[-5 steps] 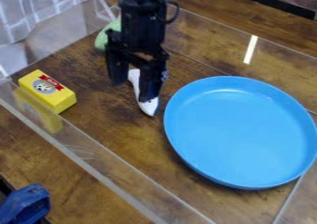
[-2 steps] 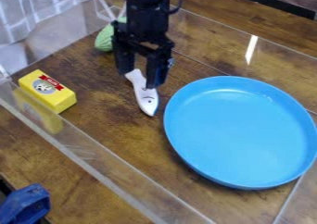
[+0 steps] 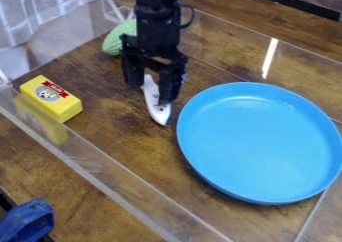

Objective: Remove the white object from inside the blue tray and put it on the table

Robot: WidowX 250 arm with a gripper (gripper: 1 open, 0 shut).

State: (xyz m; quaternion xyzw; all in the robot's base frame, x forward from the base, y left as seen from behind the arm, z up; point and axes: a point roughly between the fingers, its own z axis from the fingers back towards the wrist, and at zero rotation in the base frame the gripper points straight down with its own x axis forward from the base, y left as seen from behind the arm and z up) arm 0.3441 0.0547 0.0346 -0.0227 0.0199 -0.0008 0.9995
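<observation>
White object (image 3: 159, 110) out on the worktop (image 3: 80, 176)
Slim, tapered (faint dark marks), at nine o'clock of the bare blue tray (image 3: 261, 143); end effector (image 3: 156, 85) spread open above.

Black robot arm (image 3: 156, 16), boxy black hand (image 3: 155, 84), two slim dark fingers (image 3: 138, 78)

Single raised view, angled down across the table (image 3: 80, 176), near the blue tray (image 3: 201, 166).
</observation>
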